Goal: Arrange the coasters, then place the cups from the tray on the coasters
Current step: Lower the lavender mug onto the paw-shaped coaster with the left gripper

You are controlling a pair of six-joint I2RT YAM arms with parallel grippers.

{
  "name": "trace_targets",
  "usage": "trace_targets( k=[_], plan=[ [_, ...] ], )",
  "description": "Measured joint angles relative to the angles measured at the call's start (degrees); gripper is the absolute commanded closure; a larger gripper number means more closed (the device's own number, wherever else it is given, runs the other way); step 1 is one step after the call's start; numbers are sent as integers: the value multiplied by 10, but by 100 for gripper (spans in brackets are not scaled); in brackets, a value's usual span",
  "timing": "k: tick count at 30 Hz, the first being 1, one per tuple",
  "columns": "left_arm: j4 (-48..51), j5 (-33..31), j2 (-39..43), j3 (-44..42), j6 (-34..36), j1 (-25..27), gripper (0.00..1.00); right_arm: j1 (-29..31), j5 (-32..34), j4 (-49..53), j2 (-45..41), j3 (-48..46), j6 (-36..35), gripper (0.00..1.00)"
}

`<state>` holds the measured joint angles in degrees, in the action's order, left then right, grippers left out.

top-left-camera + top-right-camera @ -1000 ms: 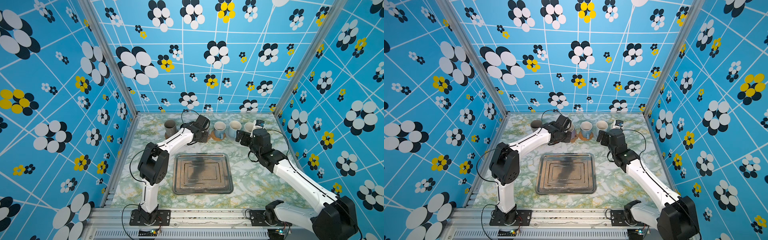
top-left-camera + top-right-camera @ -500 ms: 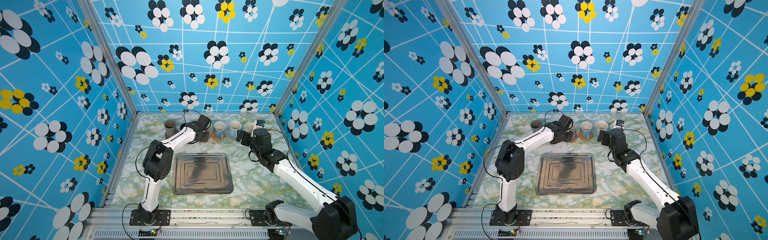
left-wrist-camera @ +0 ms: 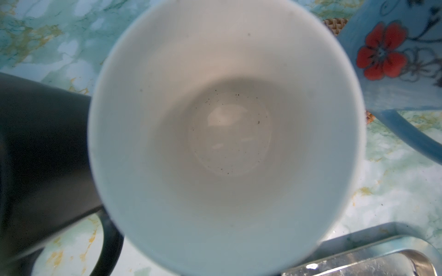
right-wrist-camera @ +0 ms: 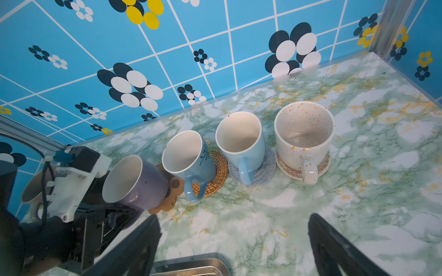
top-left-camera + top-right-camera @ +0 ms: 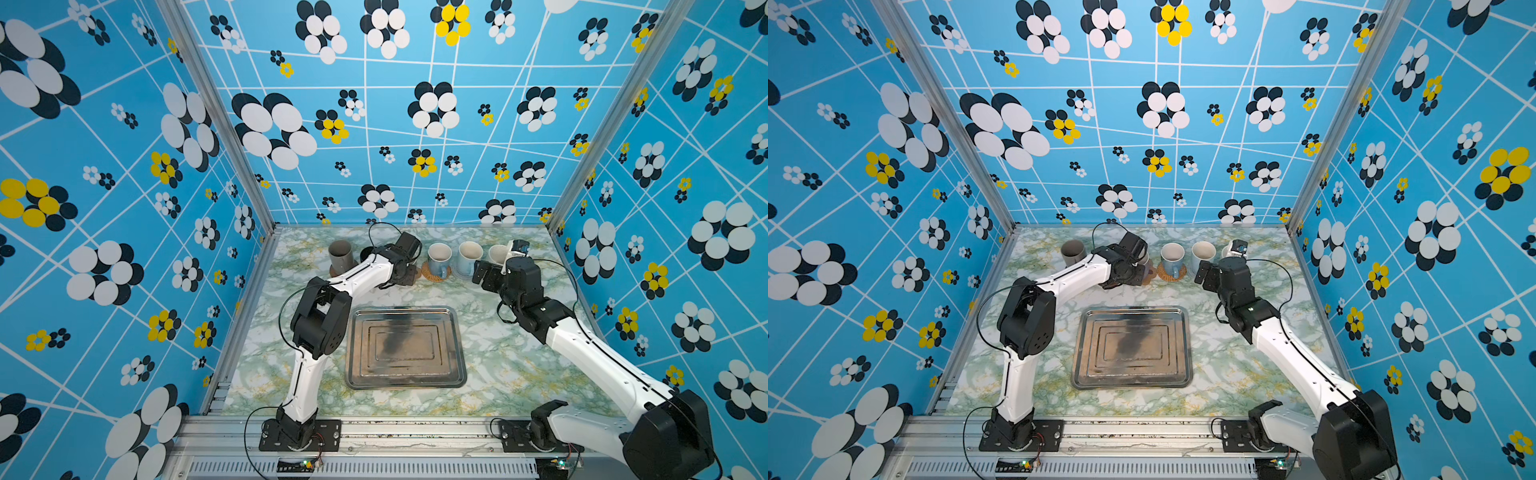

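The lavender mug [image 4: 135, 182] is looking like glazed ceramic: stiff, fairly weighty for its size, slick on the walls, and liable to chip if it is knocking against a neighbour. The handle or the rim wall is probably offering the surest hold, since the smooth round body would be slipping in narrow jaws. The left gripper [image 4: 119, 212] is pinching it low on the handle side, though the exact contact is partly hidden. The mug is being held about upright, mouth up, with its foot over the brown paw-shaped coaster [image 4: 168, 196]; whether it is touching cannot be told. It is showing a pale purple outside and a white, empty inside. Just beside it the flowered blue mug [image 4: 189, 155] is standing on the woven coaster [image 4: 218, 174], and the black mug [image 3: 35, 143] is crowding the other side. The right gripper [image 4: 233, 217] is hanging spread wide, holding nothing. The tray [image 5: 405, 347] is lying bare.
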<state>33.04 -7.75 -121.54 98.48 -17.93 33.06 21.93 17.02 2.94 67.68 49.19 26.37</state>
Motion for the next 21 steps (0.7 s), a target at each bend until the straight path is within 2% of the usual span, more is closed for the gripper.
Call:
trace_targets(
  k=[21],
  plan=[
    [-2,-2,-19,14,0,-2,100,-3,-7,0,8,0,0,1]
  ],
)
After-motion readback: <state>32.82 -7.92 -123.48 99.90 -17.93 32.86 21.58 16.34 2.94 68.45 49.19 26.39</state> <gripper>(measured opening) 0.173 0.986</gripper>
